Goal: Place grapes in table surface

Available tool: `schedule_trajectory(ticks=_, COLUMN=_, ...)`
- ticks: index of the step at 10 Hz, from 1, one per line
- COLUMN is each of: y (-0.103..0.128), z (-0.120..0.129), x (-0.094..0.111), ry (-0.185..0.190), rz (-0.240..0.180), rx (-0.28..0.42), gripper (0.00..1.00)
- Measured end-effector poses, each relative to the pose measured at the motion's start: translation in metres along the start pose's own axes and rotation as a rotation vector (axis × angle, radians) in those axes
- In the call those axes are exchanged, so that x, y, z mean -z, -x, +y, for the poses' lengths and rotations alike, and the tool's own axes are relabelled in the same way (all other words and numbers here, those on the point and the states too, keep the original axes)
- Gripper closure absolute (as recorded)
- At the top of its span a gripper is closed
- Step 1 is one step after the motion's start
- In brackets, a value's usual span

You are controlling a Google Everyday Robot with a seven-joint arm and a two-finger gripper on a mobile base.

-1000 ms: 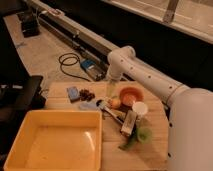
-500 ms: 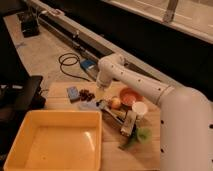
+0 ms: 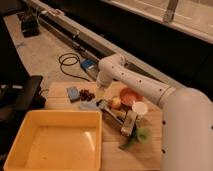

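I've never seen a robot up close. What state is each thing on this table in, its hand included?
Robot's hand: open, empty, low over the table, just right of the grapes.
Dark purple grape cluster: lying on the light-brown wooden tabletop, not held.
Small blue block: lying flat, left of the grapes.
Big yellow plastic tray: upright, empty.
Round orange bowl: upright.
Small white cup: upright.

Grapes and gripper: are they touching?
No. In the camera view the gripper hangs close beside the grapes; there is a gap between them.
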Motion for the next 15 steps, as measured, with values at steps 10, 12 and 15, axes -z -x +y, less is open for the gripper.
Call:
schedule_trajectory(ticks=10, y=0.085, z=-0.011, x=-0.063, ry=0.006, rz=-0.110, rx=0.093, gripper=0.20)
schedule_trajectory(ticks=12, y=0.082, z=-0.030, x=-0.074, ry=-0.001, rz=-0.097, rx=0.098, gripper=0.20)
schedule_trajectory(ticks=15, y=0.074, z=-0.041, x=-0.089, ry=0.001, rz=-0.075, rx=0.095, gripper=0.20)
